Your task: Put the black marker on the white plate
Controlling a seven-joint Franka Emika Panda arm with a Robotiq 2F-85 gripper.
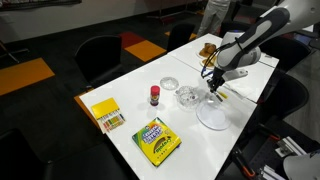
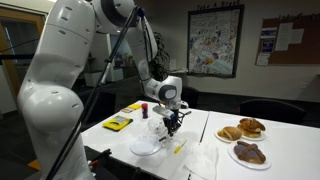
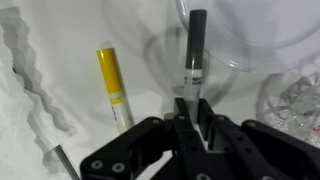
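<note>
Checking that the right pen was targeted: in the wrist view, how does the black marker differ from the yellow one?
The black marker is dark with a white band; the yellow marker is yellow-bodied. The black marker's near end sits between the fingers of the gripper; the yellow marker lies free off to one side. Both are slim and pen-shaped.

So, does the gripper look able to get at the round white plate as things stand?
Probably yes: the gripper, apparently shut on the slim black marker, hangs close by the white plate, nothing between.
</note>
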